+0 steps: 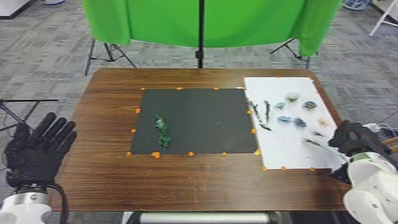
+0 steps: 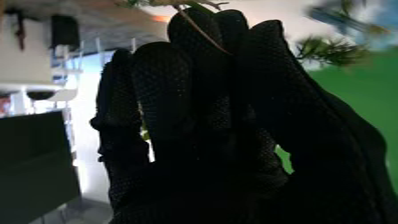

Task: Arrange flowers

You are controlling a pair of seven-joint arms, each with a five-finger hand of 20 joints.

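My left hand (image 1: 37, 150) is open at the table's left edge, fingers straight and away from the flowers. Over the white sheet's right edge is my right hand (image 1: 355, 137), beside a pale orange flower (image 1: 322, 121). In the right wrist view the right hand (image 2: 204, 125) has its fingers curled closed, with a thin brown stem (image 2: 202, 30) crossing near the fingertips and a green sprig (image 2: 329, 51) close by. A leafy green stem (image 1: 163, 132) lies lengthwise on the black mat (image 1: 209, 120). Blue flowers (image 1: 299, 122), a pale green bloom (image 1: 292, 97) and dark stems (image 1: 266, 110) rest on the white sheet (image 1: 280, 155).
Orange markers (image 1: 155, 155) line the edges of the mat and sheet on the brown table (image 1: 178, 185). Beyond the table a green cloth (image 1: 160, 25) hangs on a stand with a black pole (image 1: 201, 37). Tripod legs stand behind the table.
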